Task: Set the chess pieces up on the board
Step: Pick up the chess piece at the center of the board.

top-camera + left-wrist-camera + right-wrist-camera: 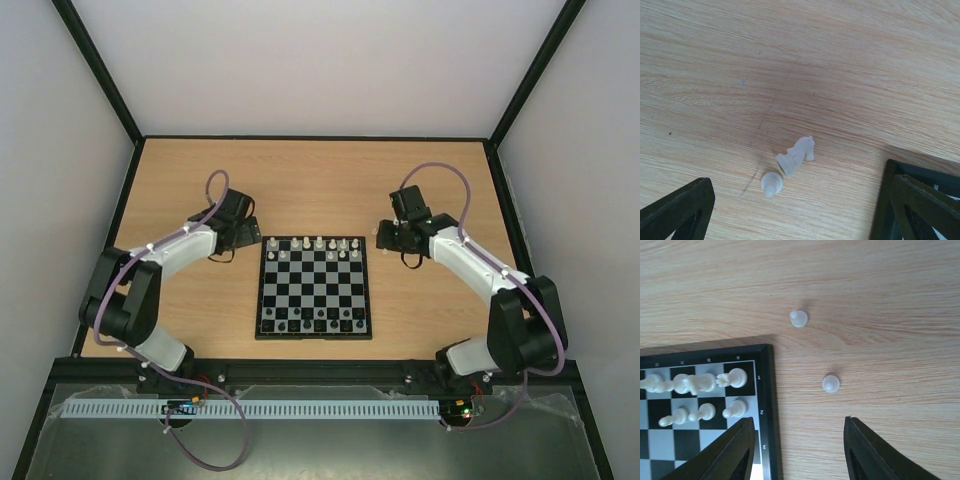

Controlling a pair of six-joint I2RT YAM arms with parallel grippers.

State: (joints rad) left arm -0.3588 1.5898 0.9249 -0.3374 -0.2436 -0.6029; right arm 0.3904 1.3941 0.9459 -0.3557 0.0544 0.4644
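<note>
At the board's (314, 288) 10 o'clock, left tool (795, 210) wide open, empty, above a fallen knight (796, 155) and a pawn (772, 183) on the desk (840, 60). At 2 o'clock, right tool (797, 445) likewise, above two pawns (830, 383).

Board (314, 290), chess pieces (318, 248) along far rows, wooden table (300, 180)

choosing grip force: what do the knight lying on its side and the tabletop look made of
The knight looks like moulded plastic: milky, slightly translucent, with a soft sheen. The tabletop looks like wood-grain laminate, matte and evenly streaked, though it could be real wood.
</note>
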